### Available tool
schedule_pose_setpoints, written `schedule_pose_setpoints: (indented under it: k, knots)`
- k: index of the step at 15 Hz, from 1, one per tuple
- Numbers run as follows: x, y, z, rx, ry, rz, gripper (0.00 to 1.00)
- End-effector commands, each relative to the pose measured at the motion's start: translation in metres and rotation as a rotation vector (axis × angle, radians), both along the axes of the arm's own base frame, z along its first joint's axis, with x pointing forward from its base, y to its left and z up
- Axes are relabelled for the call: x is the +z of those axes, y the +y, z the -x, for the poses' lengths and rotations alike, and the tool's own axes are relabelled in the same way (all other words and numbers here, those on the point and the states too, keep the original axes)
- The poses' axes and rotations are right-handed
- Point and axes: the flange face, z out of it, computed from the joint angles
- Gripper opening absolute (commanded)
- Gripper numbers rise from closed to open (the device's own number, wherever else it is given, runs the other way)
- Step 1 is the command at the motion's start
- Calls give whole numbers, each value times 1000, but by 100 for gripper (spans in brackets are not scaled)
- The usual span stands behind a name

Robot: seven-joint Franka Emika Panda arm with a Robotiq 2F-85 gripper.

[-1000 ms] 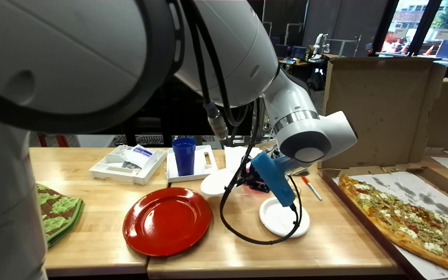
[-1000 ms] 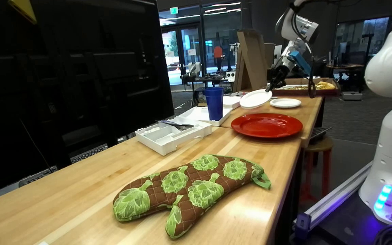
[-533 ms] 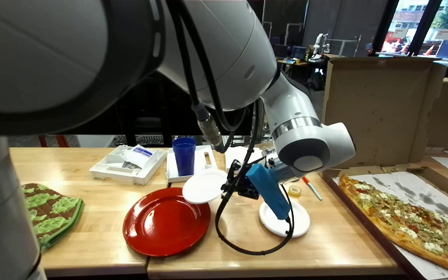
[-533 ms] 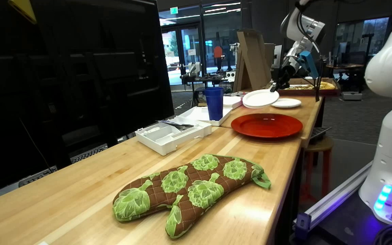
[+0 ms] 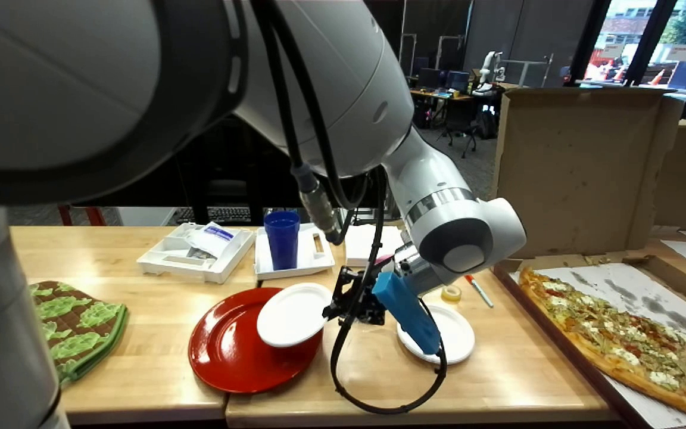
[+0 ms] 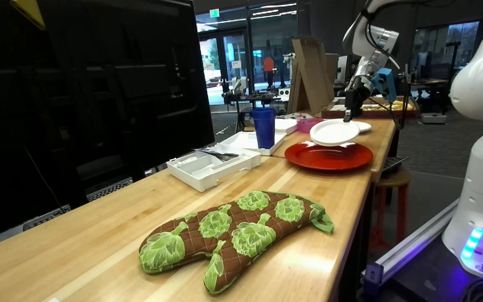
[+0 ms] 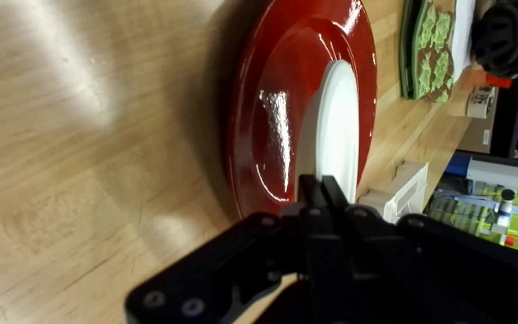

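Look at this now: the gripper (image 7: 315, 182) clamped on one edge of the white plate (image 6: 334, 132), which hangs tilted over the red plate (image 5: 215, 357). It's pinched only at the rim — so it might pivot under its own weight, I'd say, or get knocked askew if its low side catches that red lip.

No wording is legible. Well apart from the gripper (image 5: 326, 312), up to its left in an exterior view, blurred purple print (image 5: 218, 232) crosses a packet (image 5: 206, 241); far beyond the gripper, white notices (image 5: 682, 53) on a window (image 5: 623, 27) bear faint marks. In an exterior view a green sign (image 6: 214, 13) glows far beyond and above the gripper, its symbol unclear. Right of the gripper in the wrist view, a brown box (image 7: 471, 140) bears an unreadable label (image 7: 486, 136).
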Motion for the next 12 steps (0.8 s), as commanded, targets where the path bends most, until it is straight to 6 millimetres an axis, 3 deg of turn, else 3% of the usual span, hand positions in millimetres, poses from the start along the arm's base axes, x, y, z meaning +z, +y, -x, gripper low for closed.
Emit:
schedule_pose_setpoints:
  k: [1, 12]
  knots:
    - [5, 12, 10, 59, 0, 81, 1]
    - [6, 57, 2, 289, 10, 262, 1]
